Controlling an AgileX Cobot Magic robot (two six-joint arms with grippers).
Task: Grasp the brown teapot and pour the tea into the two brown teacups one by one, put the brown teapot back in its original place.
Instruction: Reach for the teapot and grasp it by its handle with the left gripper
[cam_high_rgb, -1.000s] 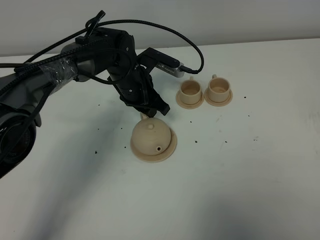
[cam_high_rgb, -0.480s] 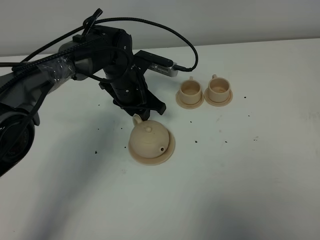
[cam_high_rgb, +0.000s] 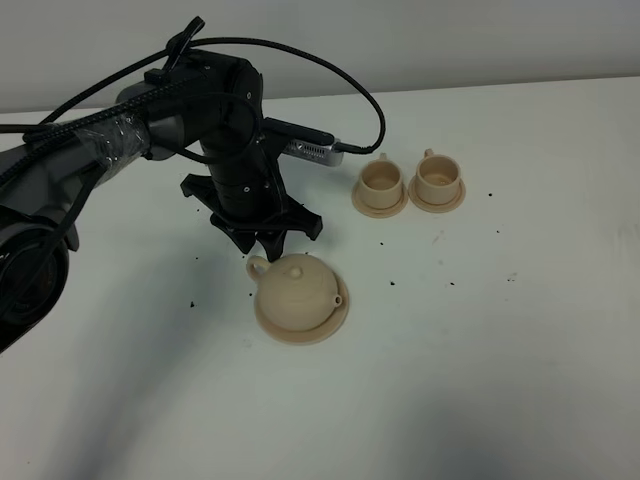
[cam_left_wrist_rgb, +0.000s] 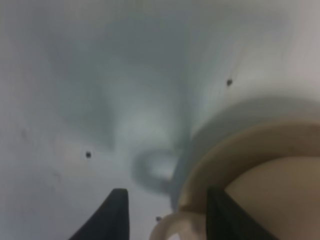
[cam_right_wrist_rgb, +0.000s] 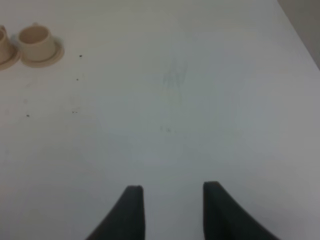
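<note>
Exterior high view showed the teapot (cam_high_rgb: 297, 288) sitting on its wide saucer (cam_high_rgb: 300, 334) near the middle of the table (cam_high_rgb: 480, 380). Over the last second it had swung round. The spout, which had faced the camera, now pointed right, and the handle had come from the back to the left side. The saucer had shifted slightly with it.

Just behind, the left gripper (cam_high_rgb: 262, 238) had turned along with the handle and hung low over it. In the left wrist view its jaws stood apart with the handle loop between them, not pinched. I judged the grasp was still being lined up, with nothing lifted or poured.

The right gripper (cam_right_wrist_rgb: 172, 187), seen only in its own wrist view, held nothing, jaws apart, over bare table.

Farther back, the left cup (cam_high_rgb: 380, 180) and the right cup (cam_high_rgb: 437, 176) stood close together on small saucers. Dark specks (cam_high_rgb: 190, 300) dotted the white tabletop, and a plain grey wall (cam_high_rgb: 450, 40) closed the back.
</note>
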